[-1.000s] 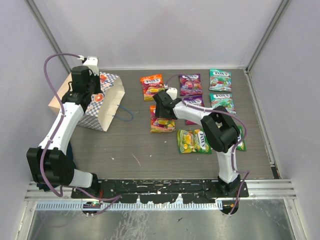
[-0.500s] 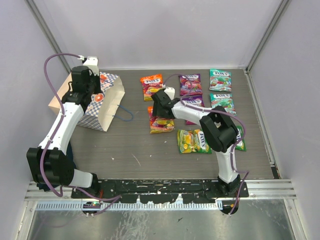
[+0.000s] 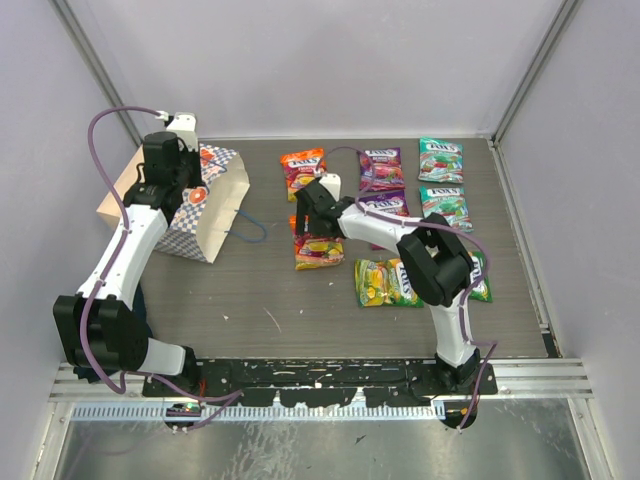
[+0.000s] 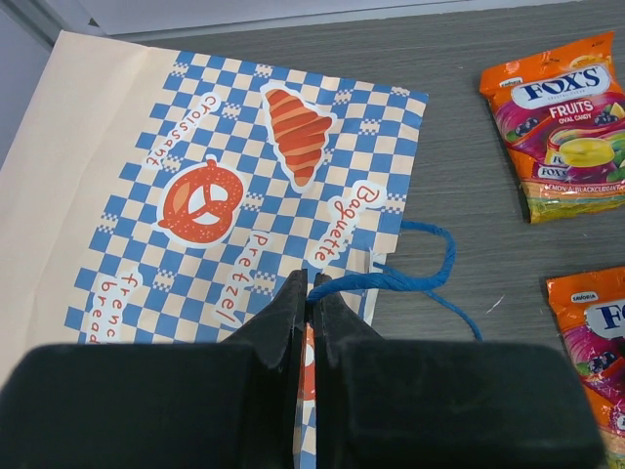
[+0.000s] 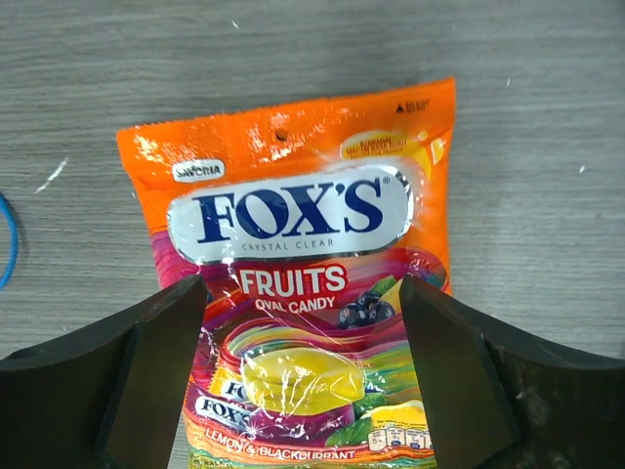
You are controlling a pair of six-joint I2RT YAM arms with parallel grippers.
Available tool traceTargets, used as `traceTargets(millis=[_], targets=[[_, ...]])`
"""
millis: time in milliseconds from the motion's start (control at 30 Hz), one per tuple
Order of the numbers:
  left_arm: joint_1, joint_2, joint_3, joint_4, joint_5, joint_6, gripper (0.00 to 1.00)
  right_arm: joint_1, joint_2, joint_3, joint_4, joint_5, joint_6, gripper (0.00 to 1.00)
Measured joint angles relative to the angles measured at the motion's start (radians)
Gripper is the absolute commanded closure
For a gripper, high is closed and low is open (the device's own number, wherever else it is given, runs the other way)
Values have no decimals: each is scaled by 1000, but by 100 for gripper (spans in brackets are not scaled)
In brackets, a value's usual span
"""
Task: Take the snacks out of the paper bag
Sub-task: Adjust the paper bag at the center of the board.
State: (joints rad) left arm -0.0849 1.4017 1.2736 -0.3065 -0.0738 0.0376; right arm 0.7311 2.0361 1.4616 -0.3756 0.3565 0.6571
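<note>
Both arms, the left arm (image 3: pixel 125 250) and the right arm (image 3: pixel 440 265), have white tubular links and chunky black joint housings. A purple cable (image 3: pixel 100 125) loops away behind the left claw (image 4: pixel 311 293); another trails behind the right claw (image 5: pixel 303 293). The fingers (image 5: pixel 146 381) of each claw are matte black wedges.

I see pale grey walls (image 3: pixel 320 60) closing three sides, with metal struts (image 3: pixel 95 70) slanting through the upper corners. A dark wood-grain tabletop (image 3: pixel 270 290) fills the centre, evenly lit. A ribbed aluminium rail (image 3: pixel 525 375) crosses the bottom.
</note>
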Motion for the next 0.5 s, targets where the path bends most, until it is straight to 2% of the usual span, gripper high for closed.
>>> traceTargets(millis=[200,333,500], targets=[[0,0,13,-11,0,-1,98,0,-53,80,-31,6,-88,0],[0,-1,76,-43,0,-4,100,10,-130,122,-7,-16,-133,0],[0,-10,165,-70,1,-16,100,53,-156,125,110,-155,-161,0]])
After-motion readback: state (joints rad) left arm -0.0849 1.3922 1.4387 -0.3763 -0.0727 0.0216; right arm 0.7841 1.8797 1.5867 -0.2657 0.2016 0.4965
